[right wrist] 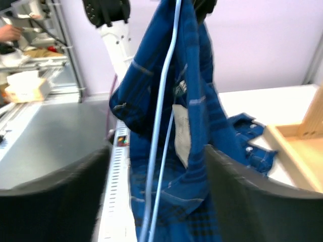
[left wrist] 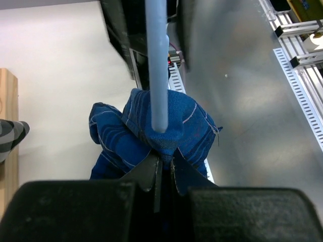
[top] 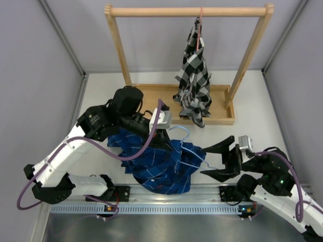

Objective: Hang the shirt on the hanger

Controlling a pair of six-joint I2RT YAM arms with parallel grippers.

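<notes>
The left tool (left wrist: 160,169) is clenched on a bunched fold of the shirt (left wrist: 169,133), its two fingers pressed together with blue cloth pinched at the tips. The hanger (left wrist: 156,65) runs straight out ahead of that tool and its near end shows in front of the same fold. Whether the wire itself is also caught between the fingers cannot be told. From above, the rest of the shirt spreads out below and to the right of the left tool and drapes in a heap over the bench (top: 252,116) and the metal plate (left wrist: 252,126) at the near edge. Loops of the hanger lie across the cloth on the side nearest the right tool (top: 204,161). That tool is released, its fingers spread wide and grasping nothing. They point at the shirt's edge, just beside the hanger wire but, as far as the views show, apart from it. In its own wrist view the shirt hangs in front of the gap between its fingers, with two strands of wire running down it. Well beyond both tools stands a wooden rack (top: 186,11), where a checked shirt (top: 194,75) hangs on a pink hanger (top: 200,22).
</notes>
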